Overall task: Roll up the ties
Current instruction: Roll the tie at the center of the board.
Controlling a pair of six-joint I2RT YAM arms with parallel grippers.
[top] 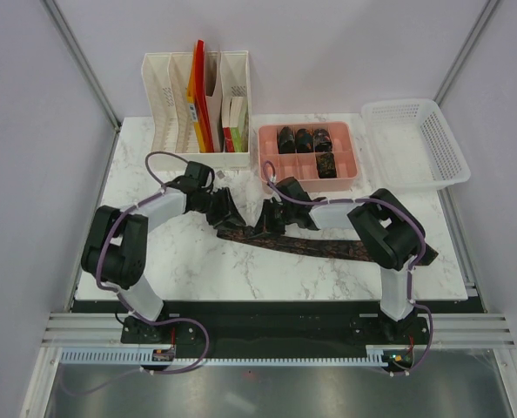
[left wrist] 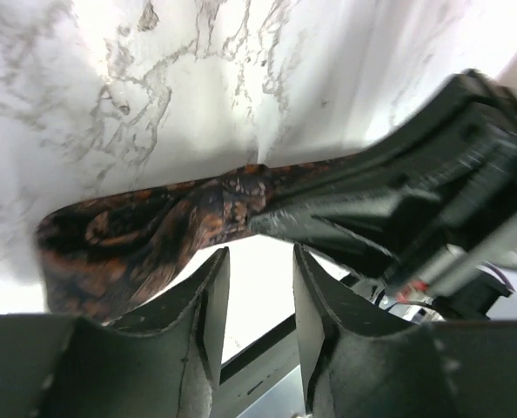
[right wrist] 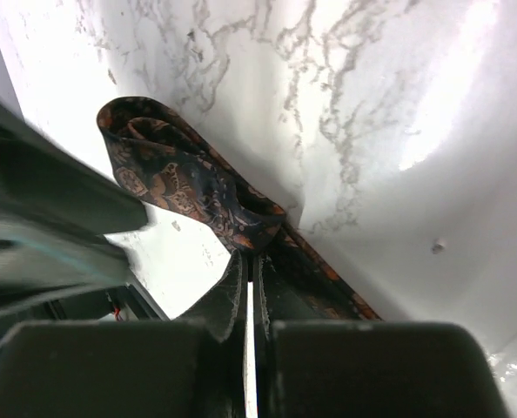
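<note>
You have the long dark brown-black, red-patterned fabric tie (top: pixel 315 246) lying across the middle of the white marble surface (top: pixel 198 261), with your right claw (right wrist: pixel 250 261) clamped together on a fold near its left end and your left claw (left wrist: pixel 260 261) (fingers apart) just beside that end.

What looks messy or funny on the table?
The unrolled tie lies slanted on the table, its left end folded into a floppy loop that the right end effector pinches. The rolled ties in the pink tray look neat; nothing else stands out.
</note>
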